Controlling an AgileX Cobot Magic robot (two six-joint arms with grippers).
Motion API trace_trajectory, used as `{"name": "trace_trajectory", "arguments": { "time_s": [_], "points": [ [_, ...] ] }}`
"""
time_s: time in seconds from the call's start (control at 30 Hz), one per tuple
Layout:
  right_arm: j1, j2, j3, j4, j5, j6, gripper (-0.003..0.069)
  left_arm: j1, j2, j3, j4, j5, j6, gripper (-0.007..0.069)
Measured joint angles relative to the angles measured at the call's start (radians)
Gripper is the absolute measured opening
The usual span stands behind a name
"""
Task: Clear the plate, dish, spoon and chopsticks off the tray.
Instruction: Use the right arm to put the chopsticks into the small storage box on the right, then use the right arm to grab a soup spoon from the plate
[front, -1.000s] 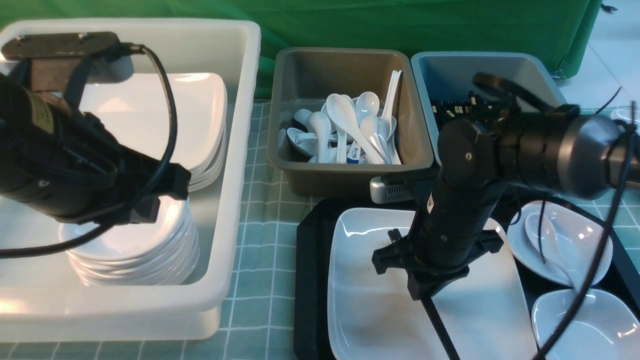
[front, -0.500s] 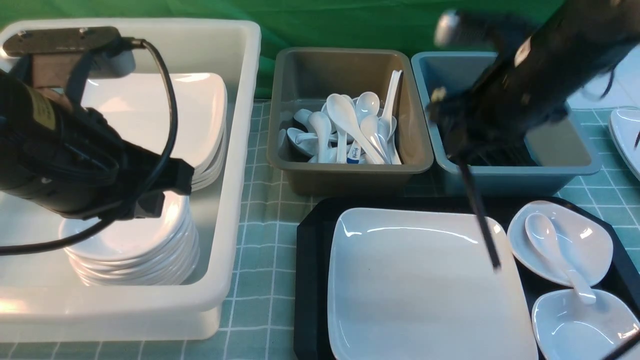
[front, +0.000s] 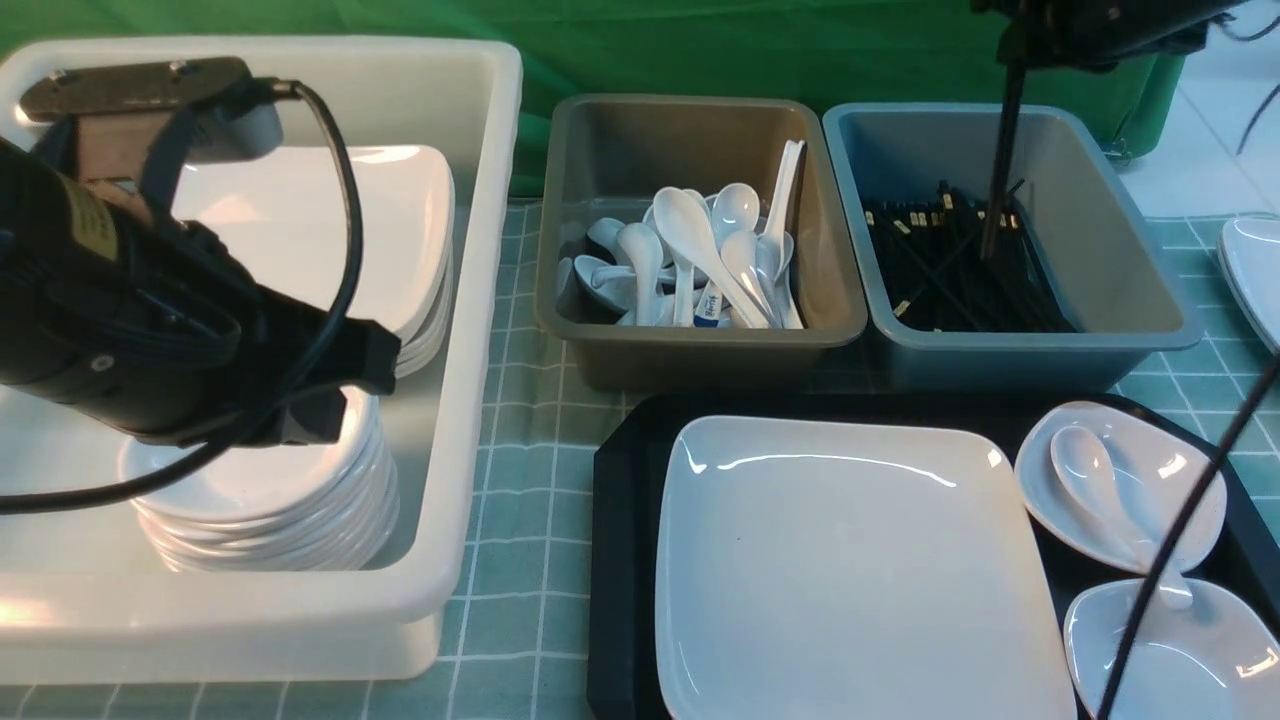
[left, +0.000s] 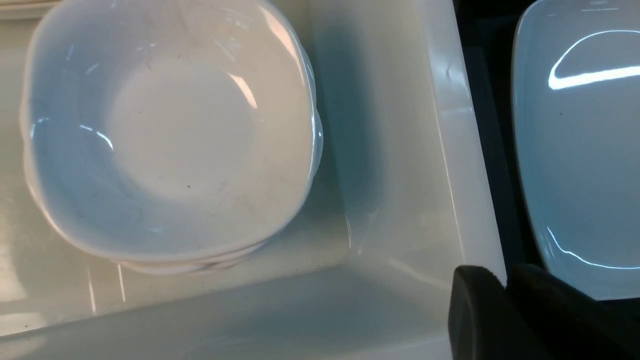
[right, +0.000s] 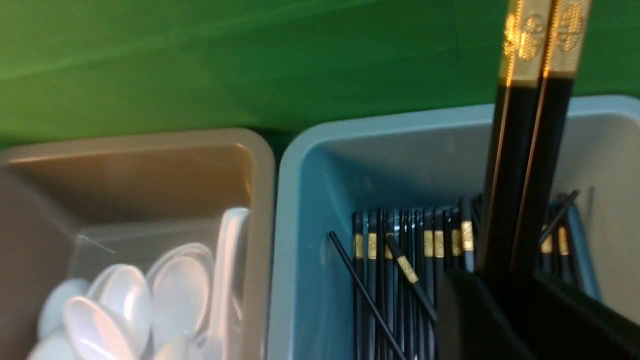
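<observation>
The white square plate (front: 850, 570) lies on the black tray (front: 625, 520). To its right on the tray sits a small white dish (front: 1170, 470) with the spoon (front: 1085, 470) resting in it, and a second dish (front: 1180, 650) lies nearer. My right gripper (right: 515, 286) is shut on the black chopsticks (right: 525, 150); they hang upright over the blue-grey bin (front: 1120, 260), their lower ends among the chopsticks in it. My left gripper (left: 505, 280) is shut and empty, above the white bin's wall beside a stack of dishes (left: 170, 135).
The white bin (front: 480, 300) at left holds stacked square plates (front: 330, 230) and stacked dishes (front: 270, 500). A brown-grey bin (front: 700, 120) holds several spoons. A black cable (front: 1180, 540) crosses over the right dishes. Another white plate (front: 1250, 270) shows at the right edge.
My right arm lifted off the tray with the chopsticks and swung back and up over the blue-grey bin, uncovering the plate. The left arm barely moved.
</observation>
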Motion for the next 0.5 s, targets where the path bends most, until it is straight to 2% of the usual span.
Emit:
{"name": "trace_trajectory", "arguments": {
  "time_s": [0.07,0.1,0.13,0.17,0.2,0.23,0.33,0.37,0.4,0.47,0.5],
  "points": [
    [0.000,0.024,0.000,0.001,0.004,0.001,0.0223,0.000,0.000,0.000,0.000,0.001,0.001,0.0059],
    [0.000,0.033,0.000,0.000,0.009,0.003,0.0297,0.000,0.000,0.000,0.000,0.002,0.005,0.0059],
    [0.000,0.034,0.000,0.000,0.011,0.002,0.0311,0.000,0.000,0.000,0.000,0.002,0.005,0.0059],
    [0.000,0.038,0.000,-0.003,0.019,0.002,0.0366,0.000,0.000,0.000,0.000,0.002,0.006,0.0059],
    [0.001,0.038,0.000,-0.014,0.030,0.000,0.0472,0.000,0.000,0.000,0.000,0.002,0.006,0.0059],
    [0.001,0.033,0.000,-0.029,0.054,0.000,0.0542,0.000,0.000,0.000,0.000,0.002,0.006,0.0059],
    [0.001,0.006,0.000,-0.043,0.145,0.000,0.0593,0.000,0.000,0.000,0.000,0.002,0.006,0.0059],
    [-0.001,-0.023,0.000,-0.046,0.220,-0.006,0.0583,0.000,0.000,0.000,0.000,0.002,0.006,0.0059],
    [-0.002,-0.023,0.000,-0.046,0.220,-0.006,0.0583,0.000,0.000,0.000,0.000,0.002,0.006,0.0059],
    [-0.011,-0.090,0.000,-0.048,0.438,-0.069,0.0455,0.000,0.000,0.000,0.000,0.001,0.007,0.0059],
    [-0.017,-0.121,0.003,-0.052,0.513,-0.099,0.0350,0.000,0.000,0.000,0.001,-0.001,0.007,0.0059]
  ]
}}
